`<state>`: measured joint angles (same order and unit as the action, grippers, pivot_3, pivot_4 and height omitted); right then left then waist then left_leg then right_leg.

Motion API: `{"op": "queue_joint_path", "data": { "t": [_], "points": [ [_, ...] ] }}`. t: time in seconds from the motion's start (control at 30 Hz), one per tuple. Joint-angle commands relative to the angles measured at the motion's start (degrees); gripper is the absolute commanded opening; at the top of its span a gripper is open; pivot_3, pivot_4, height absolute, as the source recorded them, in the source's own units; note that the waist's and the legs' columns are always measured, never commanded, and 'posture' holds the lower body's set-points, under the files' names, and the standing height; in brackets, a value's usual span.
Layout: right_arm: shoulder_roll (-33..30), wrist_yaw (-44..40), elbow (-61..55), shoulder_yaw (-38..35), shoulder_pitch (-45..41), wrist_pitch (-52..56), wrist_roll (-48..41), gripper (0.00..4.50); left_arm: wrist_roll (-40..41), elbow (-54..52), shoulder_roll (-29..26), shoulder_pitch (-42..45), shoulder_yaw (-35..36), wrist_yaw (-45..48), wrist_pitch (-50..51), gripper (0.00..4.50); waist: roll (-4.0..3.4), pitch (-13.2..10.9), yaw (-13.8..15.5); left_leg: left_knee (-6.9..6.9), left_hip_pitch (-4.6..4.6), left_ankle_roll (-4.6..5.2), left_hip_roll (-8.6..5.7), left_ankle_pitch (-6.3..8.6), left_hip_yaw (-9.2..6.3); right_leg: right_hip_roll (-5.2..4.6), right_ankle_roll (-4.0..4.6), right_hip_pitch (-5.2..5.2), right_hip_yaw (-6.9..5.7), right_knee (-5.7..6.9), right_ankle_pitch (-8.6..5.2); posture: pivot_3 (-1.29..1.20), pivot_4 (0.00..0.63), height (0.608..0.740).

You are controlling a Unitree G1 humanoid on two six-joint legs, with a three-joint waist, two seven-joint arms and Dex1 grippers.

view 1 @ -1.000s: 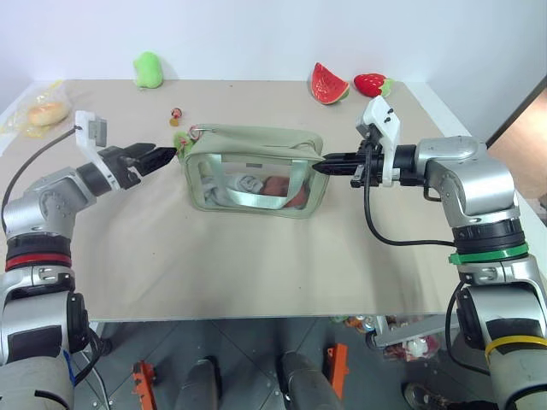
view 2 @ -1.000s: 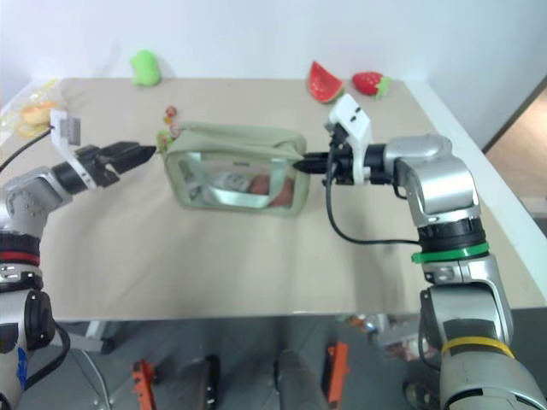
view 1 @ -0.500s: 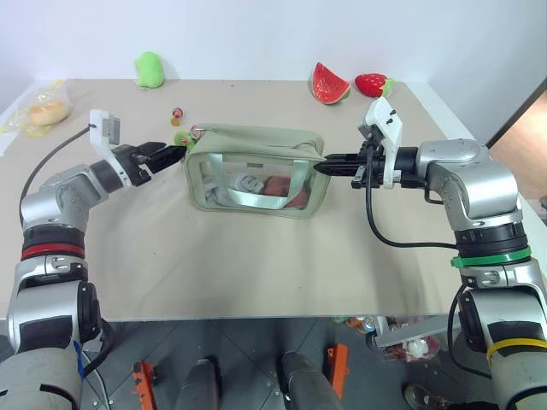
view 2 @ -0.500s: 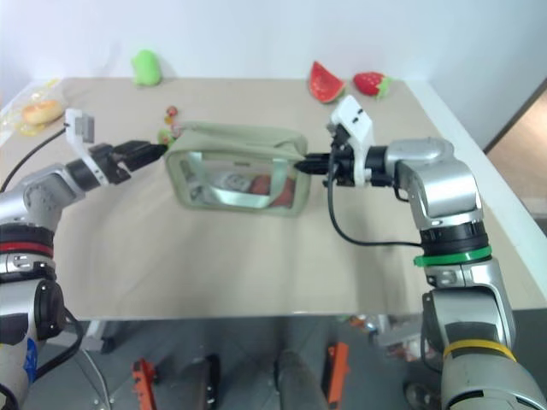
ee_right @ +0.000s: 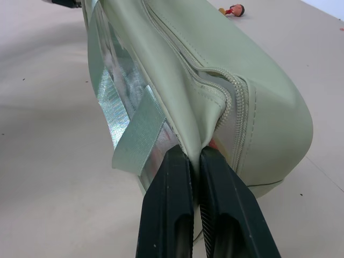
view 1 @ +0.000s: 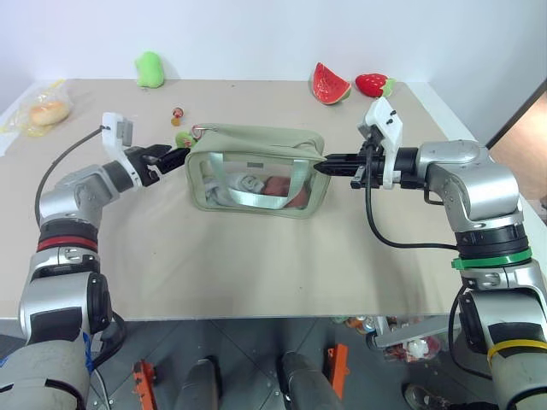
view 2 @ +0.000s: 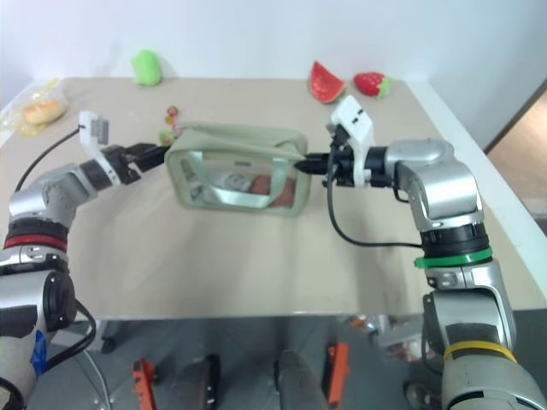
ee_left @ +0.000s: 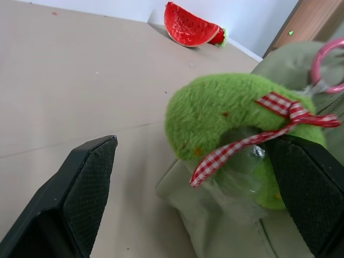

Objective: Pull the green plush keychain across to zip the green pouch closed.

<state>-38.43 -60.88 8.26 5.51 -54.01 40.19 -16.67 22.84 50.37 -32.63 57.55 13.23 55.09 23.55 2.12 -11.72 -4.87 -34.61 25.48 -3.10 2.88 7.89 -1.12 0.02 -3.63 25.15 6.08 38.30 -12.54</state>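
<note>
The green pouch (view 1: 252,171) stands mid-table, its zipper along the top and a clear side panel facing me. The green plush keychain (view 1: 182,139), with its red-and-white cord, hangs by a pink ring (ee_left: 328,64) at the pouch's left end. My left gripper (view 1: 175,154) is open and level, one finger (ee_left: 80,199) on each side of the plush (ee_left: 226,123), not closed on it. My right gripper (view 1: 320,166) is shut on the pouch's right end, pinching the fabric (ee_right: 215,70) just below the zipper's end.
Along the far edge lie a light-green plush toy (view 1: 148,69), a watermelon slice (view 1: 329,84) and a strawberry (view 1: 370,84). A bagged bun (view 1: 44,111) sits far left, and a tiny figure (view 1: 177,112) lies behind the keychain. Bare tabletop (view 1: 256,256) stretches in front of the pouch.
My left gripper has moved right toward the pouch's left end, and its open fingers now flank the plush keychain. The right gripper and the pouch have stayed put.
</note>
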Motion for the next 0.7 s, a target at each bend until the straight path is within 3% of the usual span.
{"op": "queue_joint_path", "data": {
  "t": [0.03,0.07,0.1,0.47,0.5,0.7],
  "points": [
    [-0.62,0.17,-1.99,-1.81,-0.26,-0.04,-1.17,0.05,-0.12,0.89,-0.19,3.0,0.97,-0.39,-1.41,4.5,0.0,0.0,0.0,0.0,0.0,0.0,0.0,0.0,0.0,0.0,0.0,0.0,0.0,0.0,0.0,0.0,0.15,0.74],
    [-0.64,0.2,-1.95,-1.83,-0.31,-0.02,-1.16,0.05,-0.03,1.13,-0.06,3.23,1.21,-0.44,-1.62,4.5,0.0,0.0,0.0,0.0,0.0,0.0,0.0,0.0,0.0,0.0,0.0,0.0,0.0,0.0,0.0,0.0,0.15,0.74],
    [-0.65,0.22,-1.91,-1.84,-0.35,-0.03,-1.15,0.0,0.01,1.32,0.03,3.44,1.37,-0.5,-1.75,3.97,0.0,0.0,0.0,0.0,0.0,0.0,0.0,0.0,0.0,0.0,0.0,0.0,0.0,0.0,0.0,0.0,0.15,0.74],
    [-0.55,0.34,-1.94,-1.92,-0.57,-0.25,-1.28,0.0,0.3,1.03,0.19,4.03,1.62,-0.42,-1.56,0.19,0.0,0.0,0.0,0.0,0.01,0.0,0.0,0.0,-0.01,0.0,-0.02,0.0,0.0,0.0,0.0,0.0,0.15,0.74],
    [-0.48,0.34,-1.89,-1.93,-0.67,-0.27,-1.31,0.0,0.33,0.76,0.19,4.01,1.59,-0.42,-1.39,0.02,0.0,0.0,0.0,0.0,0.01,0.0,0.0,0.0,-0.01,0.0,-0.02,0.0,0.0,0.0,0.0,0.0,0.15,0.74],
    [-0.03,0.23,-1.51,-1.51,-0.98,-0.62,-1.22,0.0,0.58,-0.07,-0.06,5.01,2.41,-2.01,-2.76,0.02,0.0,0.0,0.0,0.0,0.01,0.0,0.0,0.0,-0.02,0.0,-0.02,0.0,0.0,0.0,0.0,0.0,0.15,0.74]
  ]
}}
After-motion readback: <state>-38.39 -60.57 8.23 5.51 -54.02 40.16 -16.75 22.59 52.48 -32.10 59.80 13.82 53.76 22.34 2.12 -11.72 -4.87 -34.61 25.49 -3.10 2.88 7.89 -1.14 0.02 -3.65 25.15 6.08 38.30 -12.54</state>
